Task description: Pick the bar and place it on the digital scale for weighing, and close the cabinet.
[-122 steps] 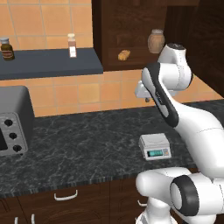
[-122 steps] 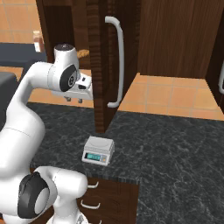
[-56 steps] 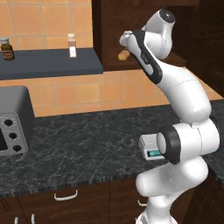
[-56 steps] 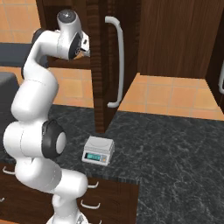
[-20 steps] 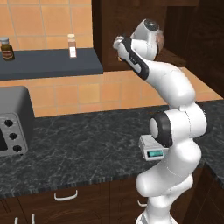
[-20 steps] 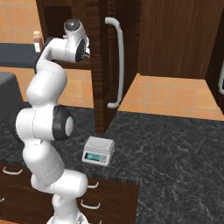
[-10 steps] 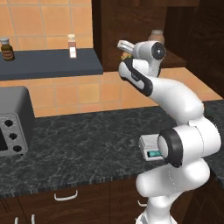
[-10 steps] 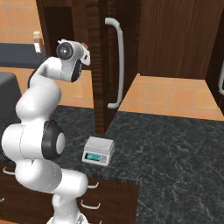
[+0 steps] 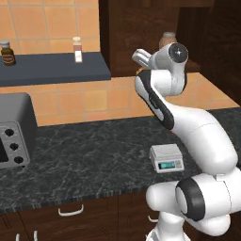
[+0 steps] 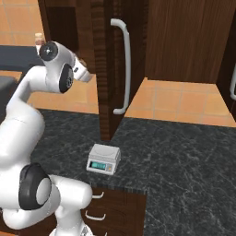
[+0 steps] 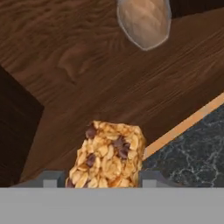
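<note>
The end effector [image 11: 105, 178] gripped the bar [image 11: 106, 155], one fingertip [image 11: 51, 178] showing on each side of it. The hand view looked past the bar onto the wooden cabinet [image 10: 103, 55] floor, with a rounded brown jar [image 11: 143, 22] further in and the shelf's front edge running diagonally at right, dark speckled surface [image 11: 192, 148] beyond it.

In the left base view the wrist sat at the cabinet opening, just beside the jar [image 9: 168, 39] (bar itself hidden there by the arm). The digital scale [image 9: 165, 157] stood low on the surface, platform bare, near the front edge and well apart from the toaster oven [image 9: 14, 136].

The right base view showed the cabinet door open, edge-on, its long handle [image 10: 121, 64] facing right; scale [image 10: 104, 158] just in front of the door's lower edge.
</note>
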Motion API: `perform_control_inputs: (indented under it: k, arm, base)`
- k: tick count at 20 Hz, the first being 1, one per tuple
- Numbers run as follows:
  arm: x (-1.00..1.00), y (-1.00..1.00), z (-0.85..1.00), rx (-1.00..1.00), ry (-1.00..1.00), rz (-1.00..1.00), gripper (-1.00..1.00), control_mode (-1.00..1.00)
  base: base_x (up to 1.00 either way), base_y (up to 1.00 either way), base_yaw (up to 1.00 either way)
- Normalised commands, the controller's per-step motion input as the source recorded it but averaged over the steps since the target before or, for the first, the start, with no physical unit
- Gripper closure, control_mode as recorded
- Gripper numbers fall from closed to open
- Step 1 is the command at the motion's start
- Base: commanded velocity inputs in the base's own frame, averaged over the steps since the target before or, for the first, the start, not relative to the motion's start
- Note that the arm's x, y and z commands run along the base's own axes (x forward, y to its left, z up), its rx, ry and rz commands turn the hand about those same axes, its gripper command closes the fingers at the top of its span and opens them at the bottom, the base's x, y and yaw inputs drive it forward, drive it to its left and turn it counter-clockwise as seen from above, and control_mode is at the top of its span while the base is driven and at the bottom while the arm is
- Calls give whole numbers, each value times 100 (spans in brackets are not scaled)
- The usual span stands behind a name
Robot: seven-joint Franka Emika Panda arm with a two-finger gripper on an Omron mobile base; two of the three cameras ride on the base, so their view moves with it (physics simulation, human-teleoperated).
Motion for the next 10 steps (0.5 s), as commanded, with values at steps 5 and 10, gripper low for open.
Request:
perform_control_inputs:
  k: [5, 10]
  arm:
    - [-91, 3, -83, 13, 38, -2, 100, -100]
    - [-60, -11, -82, 19, 37, 0, 100, -100]
  base:
    - [0, 0, 0]
    - [0, 0, 0]
